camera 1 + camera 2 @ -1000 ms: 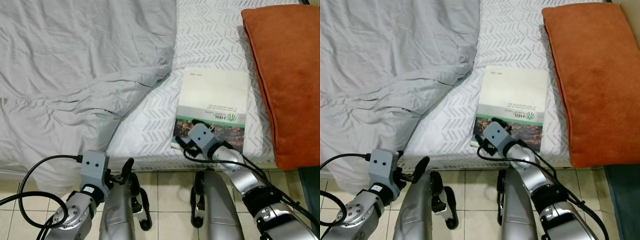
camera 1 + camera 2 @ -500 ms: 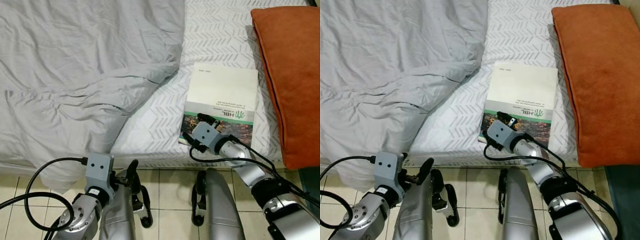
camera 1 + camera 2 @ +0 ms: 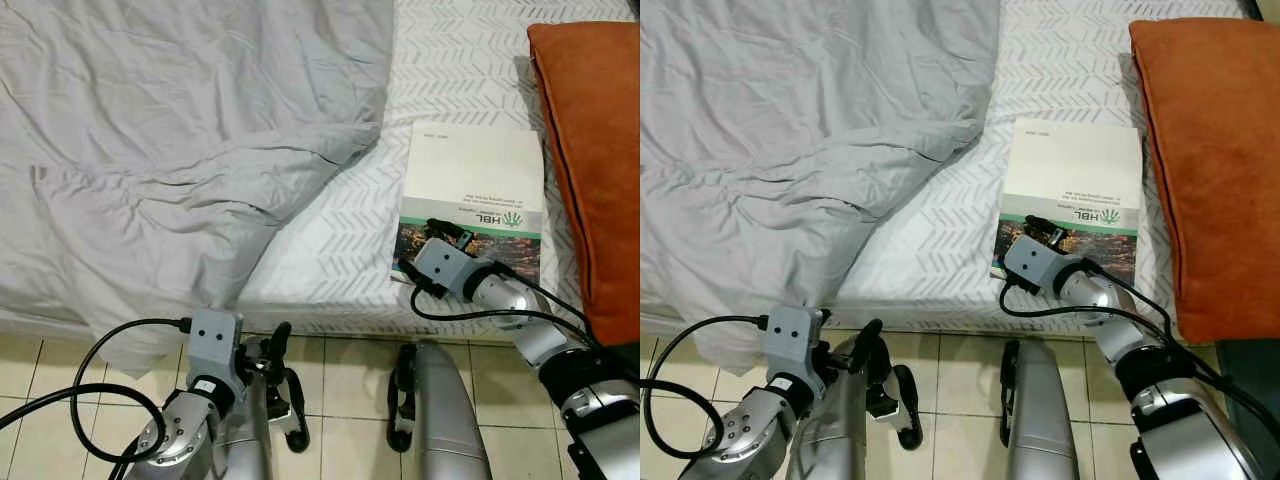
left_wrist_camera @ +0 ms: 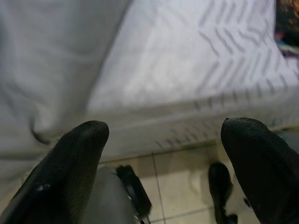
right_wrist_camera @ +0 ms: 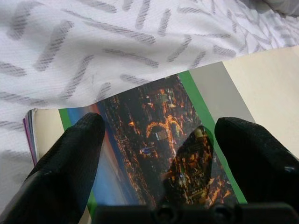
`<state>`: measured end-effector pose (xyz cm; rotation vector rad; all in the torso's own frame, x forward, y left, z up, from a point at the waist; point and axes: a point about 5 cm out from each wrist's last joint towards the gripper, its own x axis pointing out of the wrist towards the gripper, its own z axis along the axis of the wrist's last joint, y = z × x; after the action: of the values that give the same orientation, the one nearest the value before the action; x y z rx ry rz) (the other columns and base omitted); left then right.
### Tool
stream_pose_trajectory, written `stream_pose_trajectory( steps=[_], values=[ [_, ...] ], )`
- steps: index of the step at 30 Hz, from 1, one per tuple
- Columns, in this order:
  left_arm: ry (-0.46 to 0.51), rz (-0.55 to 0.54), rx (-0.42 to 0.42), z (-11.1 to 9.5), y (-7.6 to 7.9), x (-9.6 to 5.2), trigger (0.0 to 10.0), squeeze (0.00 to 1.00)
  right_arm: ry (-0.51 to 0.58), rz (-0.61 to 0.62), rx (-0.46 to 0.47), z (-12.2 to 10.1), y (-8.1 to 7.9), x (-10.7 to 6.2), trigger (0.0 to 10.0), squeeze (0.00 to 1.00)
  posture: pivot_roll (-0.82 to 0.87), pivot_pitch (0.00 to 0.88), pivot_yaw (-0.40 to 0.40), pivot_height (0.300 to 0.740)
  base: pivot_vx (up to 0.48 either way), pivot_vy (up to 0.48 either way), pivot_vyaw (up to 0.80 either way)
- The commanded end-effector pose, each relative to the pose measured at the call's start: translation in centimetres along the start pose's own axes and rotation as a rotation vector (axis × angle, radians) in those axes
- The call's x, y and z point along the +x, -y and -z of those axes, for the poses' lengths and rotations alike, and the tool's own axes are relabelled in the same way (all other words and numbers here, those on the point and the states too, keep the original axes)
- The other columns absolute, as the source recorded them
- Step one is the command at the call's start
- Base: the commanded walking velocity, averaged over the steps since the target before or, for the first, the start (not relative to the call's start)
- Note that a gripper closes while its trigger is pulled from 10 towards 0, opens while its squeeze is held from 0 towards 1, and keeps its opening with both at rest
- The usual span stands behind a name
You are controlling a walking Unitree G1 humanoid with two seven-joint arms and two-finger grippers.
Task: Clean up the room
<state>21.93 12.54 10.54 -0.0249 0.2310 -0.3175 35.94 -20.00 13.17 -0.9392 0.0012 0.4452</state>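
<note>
Compared with a second ago the whole view is sliding sideways, so that's the camera turning; meanwhile the right gripper point(image 5: 159, 140) is staying at about the same height over the near end of the magazine point(image 3: 475, 190). Going left to right: a rumpled grey duvet point(image 3: 170, 130) is lying in soft folds over the left of the bed point(image 3: 940, 250), spilling past the edge toward the beige tiled floor point(image 3: 340, 440). The left gripper point(image 4: 163, 154) is hanging low by the robot's leg, jaws spread wide, pointing at the mattress side. Next, the white chevron-print sheet is lying flat and bare. The magazine is resting flat on it near the bed's edge, glossy, cream cover with a green band and a night-city photo. The wrist view is showing the page edges; the right jaws are standing open right over that photo. A rust-orange pillow point(image 3: 1210, 150), plush-looking, is lying just beside it.
</note>
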Motion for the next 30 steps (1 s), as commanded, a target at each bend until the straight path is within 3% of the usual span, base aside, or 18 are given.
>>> stream_pose_trajectory(
  steps=[1, 7, 10, 12, 16, 20, 21, 23, 24, 26, 30],
  values=[
    [-0.073, 0.013, -0.009, 1.8, 0.6, -0.3, 10.0, 0.0, -0.35, -0.05, 0.042, 7.2, -1.7, -3.9, 10.0, 0.0, 0.06, 0.513, 0.019, 0.615, 0.0, 0.0, 0.0],
    [-0.078, 0.026, -0.021, 2.2, 1.2, -0.1, 10.0, 0.0, -0.383, -0.041, 0.043, 8.0, -1.6, -4.6, 10.0, 0.0, 0.05, 0.507, 0.015, 0.615, 0.0, 0.0, 0.0],
    [-0.079, 0.027, -0.02, 2.2, 1.2, 0.0, 10.0, 0.0, -0.397, -0.044, 0.008, 8.2, -1.4, -4.9, 10.0, 0.0, 0.05, 0.503, 0.014, 0.615, 0.0, 0.0, 0.0],
    [-0.077, 0.028, -0.017, 2.3, 1.1, 0.1, 10.0, 0.0, -0.47, -0.011, -0.042, 9.1, -0.4, -5.5, 10.0, 0.0, 0.04, 0.496, 0.01, 0.615, 0.0, 0.0, 0.0],
    [-0.077, 0.03, -0.017, 2.4, 1.2, 0.2, 10.0, 0.0, -0.492, -0.003, -0.046, 9.4, -0.2, -5.8, 10.0, 0.0, 0.04, 0.495, 0.009, 0.615, 0.0, 0.0, 0.0],
    [-0.106, 0.289, 0.056, 3.8, 3.9, 0.5, 10.0, 0.0, -0.528, 0.039, 0.02, 9.9, -0.2, -6.1, 10.0, 0.0, 0.04, 0.493, 0.011, 0.615, 0.0, 0.0, 0.0],
    [-0.106, 0.289, 0.056, 3.8, 3.9, 0.5, 10.0, 0.0, -0.528, 0.039, 0.02, 9.9, -0.2, -6.1, 10.0, 0.0, 0.04, 0.493, 0.011, 0.615, 0.0, 0.0, 0.0],
    [-0.091, 0.427, 0.109, 4.6, 5.5, 1.6, 10.0, 0.0, -0.531, 0.062, 0.094, 9.9, -0.3, -6.0, 10.0, 0.0, 0.03, 0.493, 0.001, 0.615, 0.0, 0.0, 0.0],
    [-0.091, 0.427, 0.109, 4.6, 5.5, 1.6, 10.0, 0.0, -0.531, 0.062, 0.094, 9.9, -0.3, -6.0, 10.0, 0.0, 0.03, 0.493, 0.001, 0.615, 0.0, 0.0, 0.0],
    [-0.069, 0.529, 0.149, 5.1, 6.8, 2.8, 10.0, 0.0, -0.537, 0.071, 0.131, 9.9, -0.5, -5.9, 10.0, 0.0, 0.02, 0.493, -0.001, 0.615, 0.0, 0.0, 0.0],
    [-0.024, 0.636, 0.191, 4.5, 8.7, 3.7, 10.0, 0.0, -0.555, 0.081, 0.11, 10.1, -0.2, -6.1, 10.0, 0.0, 0.01, 0.491, -0.002, 0.615, 0.0, 0.0, 0.0]
  ],
)
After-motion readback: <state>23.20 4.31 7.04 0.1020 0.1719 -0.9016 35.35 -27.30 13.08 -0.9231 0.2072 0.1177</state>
